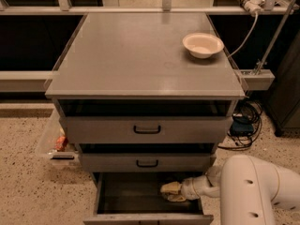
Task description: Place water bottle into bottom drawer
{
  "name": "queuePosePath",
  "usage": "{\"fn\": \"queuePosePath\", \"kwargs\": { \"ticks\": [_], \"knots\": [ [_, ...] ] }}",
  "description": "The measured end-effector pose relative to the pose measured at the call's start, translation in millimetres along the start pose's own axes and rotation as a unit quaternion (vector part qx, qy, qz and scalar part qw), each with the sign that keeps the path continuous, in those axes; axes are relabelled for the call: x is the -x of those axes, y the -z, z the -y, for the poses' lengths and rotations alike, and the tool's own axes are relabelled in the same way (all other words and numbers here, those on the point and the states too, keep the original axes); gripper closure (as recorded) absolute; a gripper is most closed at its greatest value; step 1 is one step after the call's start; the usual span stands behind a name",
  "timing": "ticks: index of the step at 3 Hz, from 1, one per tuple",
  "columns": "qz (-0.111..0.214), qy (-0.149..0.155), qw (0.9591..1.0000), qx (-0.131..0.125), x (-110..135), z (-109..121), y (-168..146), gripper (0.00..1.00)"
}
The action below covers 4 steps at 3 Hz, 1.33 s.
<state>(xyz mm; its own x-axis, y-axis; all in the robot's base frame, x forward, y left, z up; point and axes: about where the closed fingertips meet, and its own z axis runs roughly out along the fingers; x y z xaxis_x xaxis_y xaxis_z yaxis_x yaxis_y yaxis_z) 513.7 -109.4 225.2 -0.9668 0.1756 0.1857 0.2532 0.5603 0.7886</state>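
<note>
Item, lower right of the frame: white robot arm [255, 191], bulky, reaching left into the desk. Item, bottom centre: bottom drawer [131, 197], grey metal, pulled out, with a dark inside. Item, in the right half of that drawer: gripper [171, 191], pale yellowish at its tip, low over the drawer floor; whether the jaws are open or closed cannot be told. Item: water bottle, not to be made out apart from the yellowish mass at the gripper's tip, so its place cannot be fixed beyond the drawer's right half. Item, just above: middle drawer [112, 163], shut, with a black handle. Item, above that: top drawer [103, 129], wider, also with a black handle. Item, centre of the frame: grey desk top [131, 55]. Item, upper right of the desk top: white bowl [202, 44], upright. Item, left of the desk, on the speckled floor: clear plastic bin [51, 146]. Item, right of the desk: dark tangled cables [244, 125].
</note>
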Motion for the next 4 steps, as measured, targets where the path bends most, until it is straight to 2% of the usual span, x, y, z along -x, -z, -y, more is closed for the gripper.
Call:
{"fn": "queuePosePath", "kwargs": {
  "ticks": [1, 2, 3, 4],
  "knots": [
    [-0.011, -0.021, 0.9997, -0.001, 4.0, 6.9, -3.0, 1.0],
    [-0.012, -0.022, 0.9997, -0.001, 4.2, 7.2, -3.1, 0.82],
    [-0.007, -0.02, 0.9998, 0.001, 2.4, 6.9, -4.0, 0.59],
    [0.023, -0.015, 0.9996, -0.004, -0.7, 2.7, -0.9, 0.35]
  ]
}}
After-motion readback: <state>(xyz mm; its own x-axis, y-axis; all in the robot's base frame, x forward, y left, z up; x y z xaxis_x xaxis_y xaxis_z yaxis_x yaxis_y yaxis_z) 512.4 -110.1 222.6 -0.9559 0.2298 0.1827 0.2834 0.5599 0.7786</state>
